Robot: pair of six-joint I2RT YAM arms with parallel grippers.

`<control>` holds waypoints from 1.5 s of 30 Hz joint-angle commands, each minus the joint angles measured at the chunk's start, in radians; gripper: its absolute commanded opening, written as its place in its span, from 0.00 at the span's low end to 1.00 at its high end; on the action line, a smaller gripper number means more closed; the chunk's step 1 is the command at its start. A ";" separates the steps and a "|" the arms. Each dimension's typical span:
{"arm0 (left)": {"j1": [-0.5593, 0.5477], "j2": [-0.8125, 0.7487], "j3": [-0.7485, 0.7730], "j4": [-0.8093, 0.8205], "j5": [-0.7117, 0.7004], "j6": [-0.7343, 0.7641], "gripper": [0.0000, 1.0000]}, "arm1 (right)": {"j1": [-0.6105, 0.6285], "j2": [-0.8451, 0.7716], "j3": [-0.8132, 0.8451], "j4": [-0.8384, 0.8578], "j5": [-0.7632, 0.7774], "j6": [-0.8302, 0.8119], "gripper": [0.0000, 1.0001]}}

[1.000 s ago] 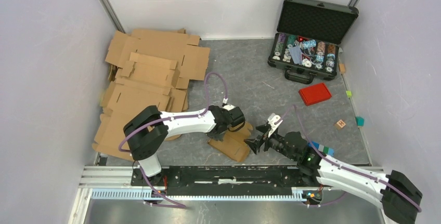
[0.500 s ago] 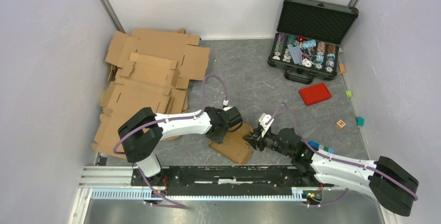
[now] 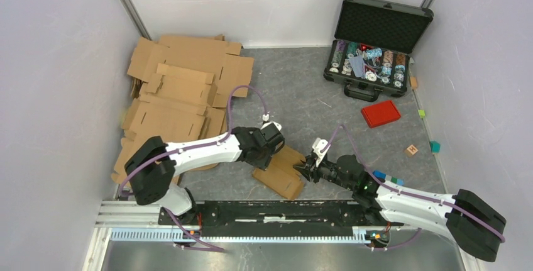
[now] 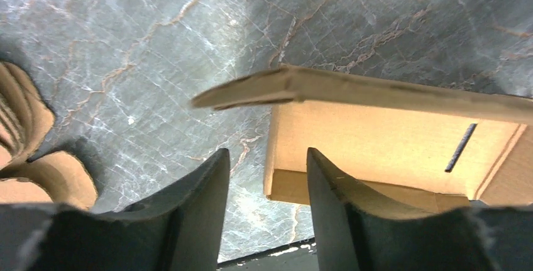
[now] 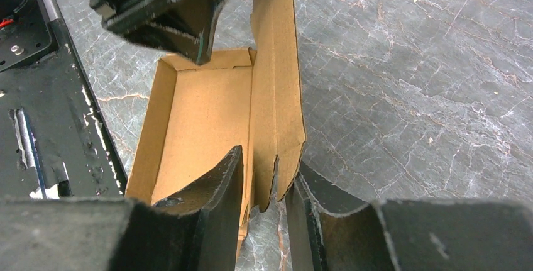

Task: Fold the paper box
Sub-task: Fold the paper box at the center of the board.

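Here, the right pincer (image 5: pixel 265 158) apparently pinches an upright flap of the paper box (image 5: pixel 207 120); the left pincer (image 4: pixel 267 156) gapes empty. Unsupported, the box could slide or crease.

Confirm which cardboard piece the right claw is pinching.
The small box between the arms: its raised flap sits inside the right claw. The bigger sheets lie piled at the left.

The paper box (image 5: pixel 201 114) is showing plain brown cardboard, matt and faintly fibrous, with raw cut edges. My right tool (image 5: pixel 267 170) is showing fingers (image 5: pixel 214 214) of matt black plastic, rough and chipped along the rims. The worktop (image 3: pixel 302 95) is looking like grey, stone-veined sheet with a dull sheen. The larger sheets (image 3: pixel 182 88) are showing the same matt brown cardboard.
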 commanded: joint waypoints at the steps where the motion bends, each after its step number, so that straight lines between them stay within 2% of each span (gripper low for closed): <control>1: 0.027 -0.072 -0.017 0.063 -0.016 0.035 0.51 | 0.004 -0.007 0.009 0.028 -0.013 -0.021 0.36; 4: 0.029 -0.053 -0.008 0.066 -0.010 0.048 0.43 | 0.003 -0.007 0.011 0.027 -0.012 -0.019 0.36; 16: 0.030 0.031 -0.011 0.121 0.023 0.064 0.37 | 0.003 0.000 0.017 0.026 -0.012 -0.017 0.36; 19: 0.030 0.053 -0.012 0.126 0.010 0.064 0.33 | 0.003 -0.002 0.016 0.025 -0.016 -0.013 0.36; 21: 0.029 0.058 -0.018 0.137 0.003 0.065 0.23 | 0.003 -0.006 0.008 0.031 -0.016 -0.011 0.36; 22: 0.029 0.058 -0.022 0.141 -0.001 0.068 0.10 | 0.003 -0.007 0.007 0.032 -0.016 -0.009 0.36; 23: 0.029 0.060 -0.024 0.142 -0.002 0.071 0.02 | 0.003 -0.006 0.006 0.031 -0.015 -0.009 0.37; 29: 0.030 0.038 -0.043 0.131 -0.015 0.068 0.02 | 0.003 -0.015 0.005 0.023 -0.006 -0.006 0.39; 32: 0.028 0.015 -0.057 0.128 -0.030 0.053 0.02 | 0.003 -0.028 0.002 0.010 0.012 0.004 0.54; 35: 0.029 0.005 -0.065 0.122 -0.031 0.035 0.02 | 0.003 -0.040 0.013 -0.040 0.052 0.028 0.62; 39: 0.029 0.003 -0.073 0.122 -0.016 0.024 0.20 | 0.003 -0.055 0.034 -0.115 0.056 0.069 0.66; 41: 0.028 0.008 -0.075 0.116 -0.016 0.022 0.24 | 0.003 -0.071 0.035 -0.136 0.046 0.088 0.67; 43: 0.028 0.012 -0.075 0.108 -0.019 0.020 0.23 | 0.003 -0.093 0.032 -0.164 0.050 0.101 0.67; 45: 0.028 0.018 -0.076 0.100 -0.026 0.013 0.12 | 0.003 -0.109 0.031 -0.201 0.055 0.112 0.67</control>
